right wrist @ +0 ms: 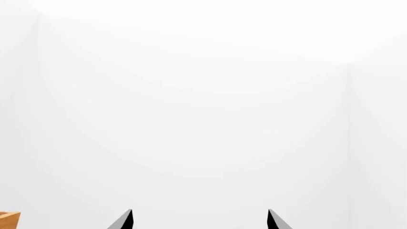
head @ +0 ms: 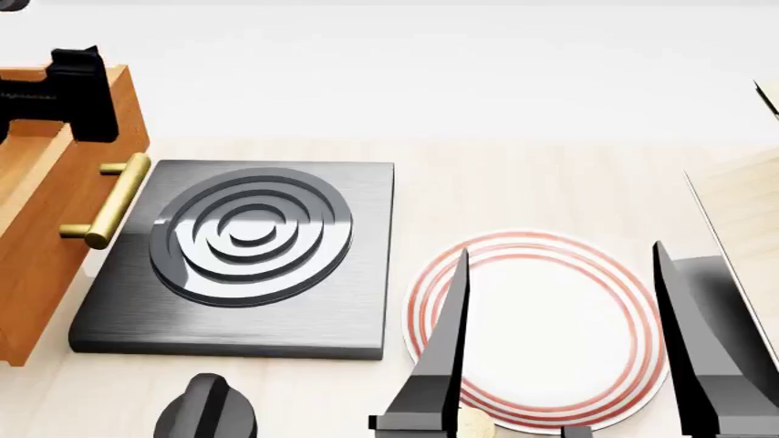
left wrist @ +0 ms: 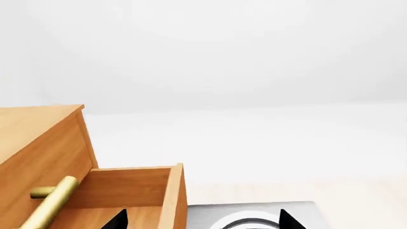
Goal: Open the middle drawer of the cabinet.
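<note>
Cabinet [head: 49,237]: orange-brown wood, stood just left of the stove plate [head: 244,260].
Middle drawer [left wrist: 137,195]: pulled out, brass bar handle [left wrist: 51,202] seen.

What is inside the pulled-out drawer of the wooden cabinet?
In the left wrist view, the open drawer shows only bare wooden walls and a strip of bare floor. Nothing lies there. The upper drawer's brass handle, a gripper finger and the picture's edge hide the rest of the floor.

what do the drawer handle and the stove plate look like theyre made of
The drawer handle looks like brass: a yellow-gold bar with a satin metallic sheen. The stove plate looks like brushed dark metal, streaked grey, with glossy black rings reflecting light, possibly glass or enamel.
</note>
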You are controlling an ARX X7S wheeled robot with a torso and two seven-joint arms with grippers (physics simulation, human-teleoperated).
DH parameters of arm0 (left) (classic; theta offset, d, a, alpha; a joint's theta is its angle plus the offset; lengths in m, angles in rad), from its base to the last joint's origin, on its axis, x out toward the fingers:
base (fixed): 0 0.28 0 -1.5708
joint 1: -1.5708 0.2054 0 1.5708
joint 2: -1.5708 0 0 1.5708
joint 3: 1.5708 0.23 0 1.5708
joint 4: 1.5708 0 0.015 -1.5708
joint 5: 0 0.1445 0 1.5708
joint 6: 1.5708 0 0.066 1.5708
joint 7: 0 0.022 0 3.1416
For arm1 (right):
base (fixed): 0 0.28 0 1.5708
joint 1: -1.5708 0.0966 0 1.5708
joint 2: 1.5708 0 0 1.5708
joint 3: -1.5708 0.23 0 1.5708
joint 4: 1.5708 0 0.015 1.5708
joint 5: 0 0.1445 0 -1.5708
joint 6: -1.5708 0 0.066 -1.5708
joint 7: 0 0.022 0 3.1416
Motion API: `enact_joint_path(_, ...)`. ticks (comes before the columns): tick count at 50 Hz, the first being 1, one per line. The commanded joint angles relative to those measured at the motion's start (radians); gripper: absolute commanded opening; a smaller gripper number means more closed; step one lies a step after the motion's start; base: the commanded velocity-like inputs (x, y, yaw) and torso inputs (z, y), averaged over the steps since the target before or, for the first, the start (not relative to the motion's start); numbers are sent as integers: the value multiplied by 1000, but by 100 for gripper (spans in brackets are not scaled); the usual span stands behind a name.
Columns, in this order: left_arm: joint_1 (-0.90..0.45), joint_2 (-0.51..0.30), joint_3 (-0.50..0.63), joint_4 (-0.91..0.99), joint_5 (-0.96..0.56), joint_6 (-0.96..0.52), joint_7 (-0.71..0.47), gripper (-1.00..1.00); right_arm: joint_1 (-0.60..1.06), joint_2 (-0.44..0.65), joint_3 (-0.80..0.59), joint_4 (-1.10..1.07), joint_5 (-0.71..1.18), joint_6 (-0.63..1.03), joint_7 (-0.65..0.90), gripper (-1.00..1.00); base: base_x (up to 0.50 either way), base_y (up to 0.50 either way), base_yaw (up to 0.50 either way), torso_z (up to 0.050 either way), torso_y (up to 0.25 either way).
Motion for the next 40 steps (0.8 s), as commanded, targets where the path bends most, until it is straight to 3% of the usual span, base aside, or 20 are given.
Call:
enact_joint_path(1,-60,30,-60,-41,-4,16,16,100,-3,-9,15,-6,-15,5,-14,100,0,0,0,0,0)
enact_joint_path(40,-121,26,-42,-462,41,185,11,100,-5,3,12,2,0,-2,0,100,0,0,0,0,0)
